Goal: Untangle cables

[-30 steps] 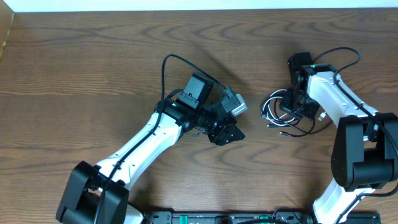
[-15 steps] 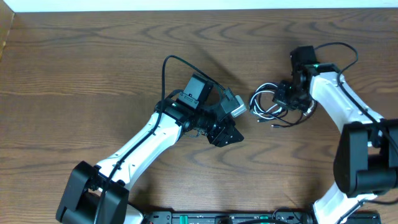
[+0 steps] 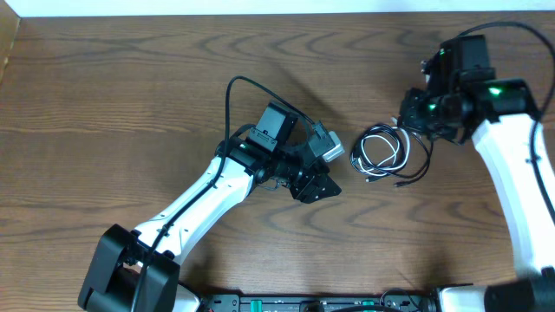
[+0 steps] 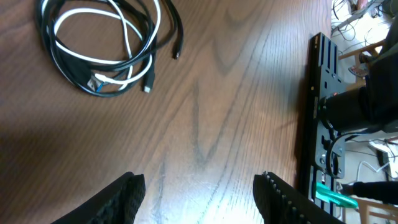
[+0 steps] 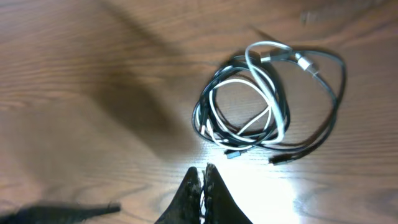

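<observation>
You'll find the cables (image 3: 388,154) lying as one black-and-white coil on the table (image 3: 130,87), between both arms; left gripper (image 4: 199,190) spread, empty, near it; right gripper (image 5: 203,183) clenched on nothing, clear of the coil.

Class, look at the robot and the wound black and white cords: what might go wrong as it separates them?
The black cord and white cord are wound in one coil; pulling one may drag both or tighten the tangle. The right pincer is shut and empty near them; lowering it like that would likely shove, not grasp. The left pincer is open but apart; it may miss such thin cords lying flat on the table.
</observation>
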Robot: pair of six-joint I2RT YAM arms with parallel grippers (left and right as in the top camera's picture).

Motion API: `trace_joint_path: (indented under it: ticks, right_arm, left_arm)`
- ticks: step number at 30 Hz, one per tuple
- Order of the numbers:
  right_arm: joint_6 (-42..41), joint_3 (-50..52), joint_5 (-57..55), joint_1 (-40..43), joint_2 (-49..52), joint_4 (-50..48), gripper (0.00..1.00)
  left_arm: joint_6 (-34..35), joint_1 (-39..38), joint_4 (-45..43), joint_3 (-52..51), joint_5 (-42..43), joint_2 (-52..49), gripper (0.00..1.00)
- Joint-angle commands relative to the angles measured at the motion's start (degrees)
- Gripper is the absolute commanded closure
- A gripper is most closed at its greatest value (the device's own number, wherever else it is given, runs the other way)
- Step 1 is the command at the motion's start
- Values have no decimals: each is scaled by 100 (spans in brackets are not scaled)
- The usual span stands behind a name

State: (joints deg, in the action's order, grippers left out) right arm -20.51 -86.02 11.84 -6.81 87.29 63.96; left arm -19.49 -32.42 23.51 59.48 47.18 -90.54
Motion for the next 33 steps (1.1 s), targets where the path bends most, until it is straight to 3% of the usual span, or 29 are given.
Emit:
trace_joint_path:
  ticks: [1, 7, 14, 16, 17, 20, 33]
  right_arm:
    - [494, -426, -138, -98, -435, 133, 99]
    - [466, -605, -332, -90, -752, 315, 99]
    - [234, -219, -1005, -101, -96, 535, 98]
    - [232, -50, -968, -114, 136, 369, 79]
    - [232, 68, -901, -111, 286, 221, 63]
    - [192, 264, -774, -111, 616, -59, 51]
    - [-48, 546, -761, -111, 1967, -531, 47]
  left_arm:
    - [9, -17, -68, -15, -33, 31, 39]
    - [15, -17, -127, -15, -33, 31, 39]
    - [92, -17, -175, -15, -33, 31, 39]
    - [120, -17, -170, -15, -33, 28, 39]
    - [136, -17, -170, -15, -33, 28, 39]
    - [136, -17, -170, -15, -35, 31, 39]
    - [133, -17, -168, -15, -35, 31, 39]
